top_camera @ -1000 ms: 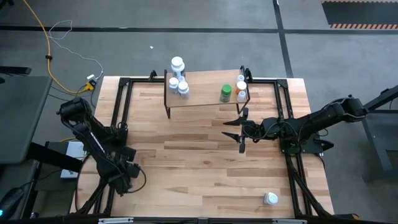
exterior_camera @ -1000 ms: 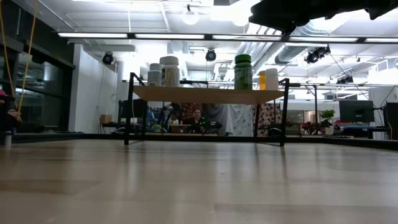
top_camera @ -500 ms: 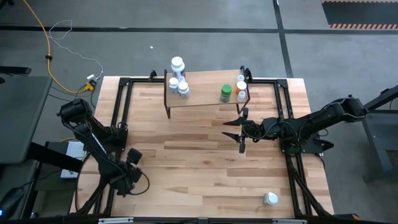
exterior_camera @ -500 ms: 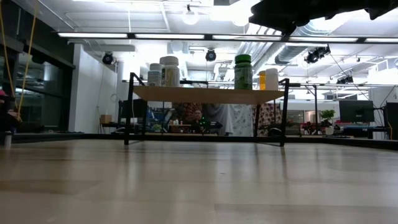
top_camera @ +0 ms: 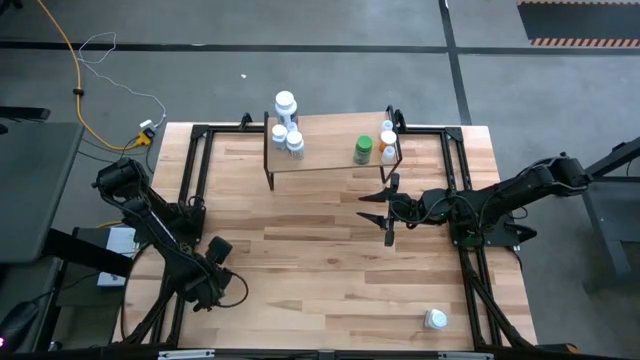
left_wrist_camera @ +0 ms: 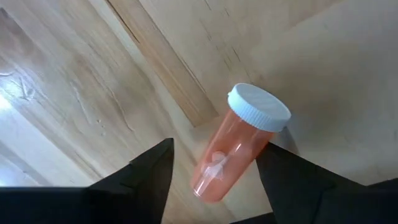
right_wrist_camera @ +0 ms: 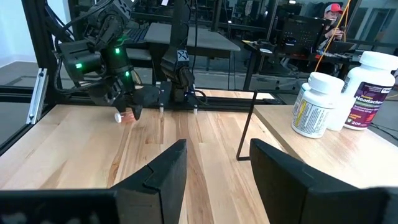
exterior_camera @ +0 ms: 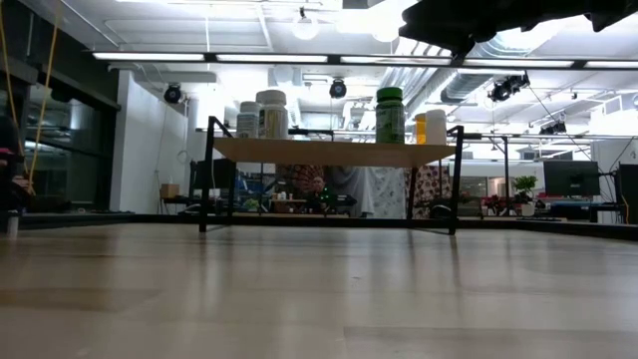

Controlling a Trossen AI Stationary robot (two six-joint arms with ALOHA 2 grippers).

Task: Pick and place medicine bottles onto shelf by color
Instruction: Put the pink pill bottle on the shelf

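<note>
An orange see-through bottle with a white cap [left_wrist_camera: 231,154] lies on its side on the table near the left front corner; it also shows in the right wrist view [right_wrist_camera: 125,117]. My left gripper [left_wrist_camera: 214,177] is open and low over it, one finger on each side; in the high view [top_camera: 217,283] it hides the bottle. My right gripper [top_camera: 386,214] is open and empty, above the table in front of the shelf's right end. The shelf [top_camera: 330,160] carries white bottles [top_camera: 286,105] at its left end, and a green bottle [top_camera: 363,150] and an orange one [top_camera: 388,140] at its right. My left gripper comes at the lying orange bottle from above, its fingers across the bottle's body [left_wrist_camera: 217,168], below the cap. One finger [left_wrist_camera: 280,171] stands close against the bottle's side. I cannot tell whether it touches.
A white bottle [top_camera: 436,319] lies near the table's front right corner. Black frame rails [top_camera: 195,165] run along the table's left, right and far sides. Bare wood lies between the two grippers, in front of the shelf.
My left gripper has moved toward the table's right edge, further in over the tabletop near the left front corner. My right arm has kept still.
</note>
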